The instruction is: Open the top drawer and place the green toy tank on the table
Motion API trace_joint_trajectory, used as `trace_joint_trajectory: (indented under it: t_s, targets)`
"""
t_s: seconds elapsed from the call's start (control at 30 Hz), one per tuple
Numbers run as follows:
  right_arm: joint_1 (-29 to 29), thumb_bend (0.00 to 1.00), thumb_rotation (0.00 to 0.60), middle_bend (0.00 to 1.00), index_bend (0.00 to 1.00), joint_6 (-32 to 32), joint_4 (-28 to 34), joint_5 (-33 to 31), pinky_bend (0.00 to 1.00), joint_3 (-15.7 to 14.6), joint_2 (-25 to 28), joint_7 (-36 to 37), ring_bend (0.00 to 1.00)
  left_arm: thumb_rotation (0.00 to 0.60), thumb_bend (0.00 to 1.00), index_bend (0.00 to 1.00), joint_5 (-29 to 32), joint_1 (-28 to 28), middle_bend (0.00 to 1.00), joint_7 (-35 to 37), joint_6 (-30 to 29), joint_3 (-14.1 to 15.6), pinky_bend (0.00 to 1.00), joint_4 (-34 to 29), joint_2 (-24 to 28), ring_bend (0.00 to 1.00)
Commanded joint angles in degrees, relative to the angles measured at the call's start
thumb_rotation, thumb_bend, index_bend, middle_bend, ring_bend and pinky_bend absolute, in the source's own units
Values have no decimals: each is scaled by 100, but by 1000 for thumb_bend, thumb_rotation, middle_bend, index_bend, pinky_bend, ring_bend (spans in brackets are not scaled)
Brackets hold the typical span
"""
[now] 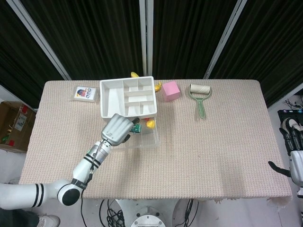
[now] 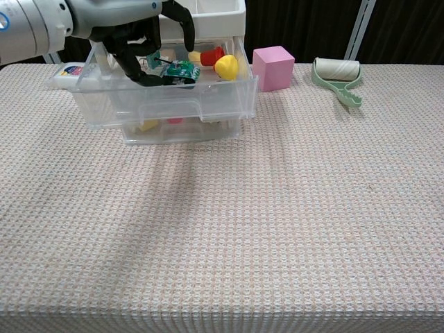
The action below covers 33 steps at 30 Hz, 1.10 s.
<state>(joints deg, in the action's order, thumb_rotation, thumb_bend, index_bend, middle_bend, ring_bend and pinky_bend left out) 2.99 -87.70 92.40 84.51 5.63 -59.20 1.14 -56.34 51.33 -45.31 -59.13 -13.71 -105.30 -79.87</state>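
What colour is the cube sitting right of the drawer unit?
Pink. The cube shows best in the chest view, standing on the table beside the open top drawer.

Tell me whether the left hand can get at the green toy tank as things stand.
Probably yes. The top drawer is pulled open, nothing covers the green toy tank, and the left hand is already over it, fingers reaching down beside it.

Black pleated curtain [image 1: 94,38] with pale poles, woven beige tablecloth [image 1: 213,142], cardboard box [image 1: 14,124] on light floor
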Motion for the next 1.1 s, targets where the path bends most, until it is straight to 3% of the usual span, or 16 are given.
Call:
trace_joint_trajectory:
  t_s: [0.03,0.3,0.67,0.83,1.1]
  targets:
    - [-2,25,600,0,0,7,-8,-4,0,-3,-9,8,0,600,269,305,125,82,899,-43,11,37,1000,24,-25,1000]
    - [-11,25,600,0,0,45,-42,-42,0,-7,-27,53,0,600,270,320,205,256,899,-343,-132,207,1000,271,-161,1000]
    - [-20,25,600,0,0,74,-94,-50,0,-16,-51,137,0,600,321,520,-43,252,916,-189,-391,316,1000,431,-297,1000]
    - [-13,24,600,0,0,68,-97,-26,0,-9,-44,149,0,600,313,536,-649,-21,918,241,-773,406,1000,97,-75,1000]
    - [7,25,600,0,0,71,-73,9,0,-7,-68,106,0,600,309,531,-2648,-507,907,982,-1473,921,1000,-323,200,1000]
